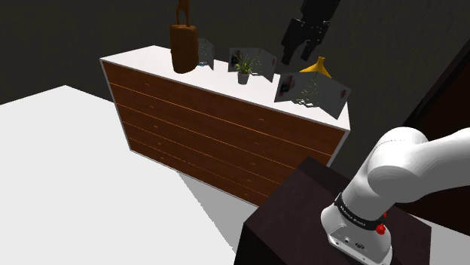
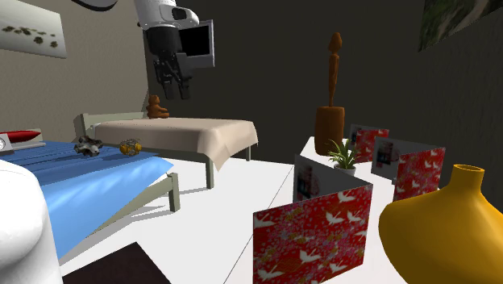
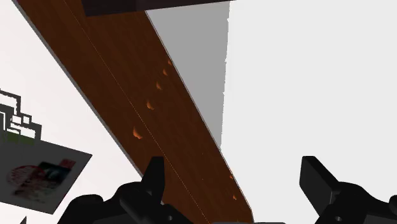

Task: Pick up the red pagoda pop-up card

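Firstly, red pop-up card: upright and half unfolded, just beside the yellow vase, on the vase's drawer-front side. It has a red cover with white birds and a grey inner leaf. I can read no pagoda on it. Two similar cards stand farther along, so I take the one nearest the vase as the one meant.
Yellow vase: round-bellied, on the white top at one end of the dresser.
Potted plant: small and green, near the vase, just past the red pop-up card.
Second card: just behind the plant, farther from the vase than the first.
Third card: farther again from the vase, beside the carved figure.
Brown carved figure: tall, at the end of the top opposite the vase.
Dresser: white top, brown drawer front with rows of small knobs.
My gripper: high up, well apart from the vase and the card, on the drawer-front side.
My fingers: spread wide, holding nothing. Between them I see only drawer front and white floor.
Stand: dark box on the floor, off the vase's end of the dresser.
Tan bed: well apart from the vase, across the white floor.
Blue bed: likewise well apart from the vase.
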Robot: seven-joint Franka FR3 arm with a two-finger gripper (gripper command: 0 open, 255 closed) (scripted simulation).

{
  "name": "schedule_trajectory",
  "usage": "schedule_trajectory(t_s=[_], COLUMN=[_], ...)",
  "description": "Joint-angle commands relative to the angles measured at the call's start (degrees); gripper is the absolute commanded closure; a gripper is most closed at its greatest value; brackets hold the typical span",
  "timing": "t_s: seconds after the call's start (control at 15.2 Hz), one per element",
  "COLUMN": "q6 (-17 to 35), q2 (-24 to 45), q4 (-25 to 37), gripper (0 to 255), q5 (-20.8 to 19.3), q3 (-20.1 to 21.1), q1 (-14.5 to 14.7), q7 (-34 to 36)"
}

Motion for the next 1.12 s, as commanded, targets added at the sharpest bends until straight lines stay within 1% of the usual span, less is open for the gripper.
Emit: schedule_trajectory(t_s=[0.0, 0.53, 1.06], q6=[0.0, 3.7, 8.1], q2=[0.0, 1.4, 6.9], q4=[0.0, -3.2, -2.6], gripper=[0, 0, 0], q5=[0.0, -5.0, -9.3], q3=[0.0, -10.1, -20.4], q1=[0.0, -3.2, -6.1], q7=[0.0, -9.5, -19.0])
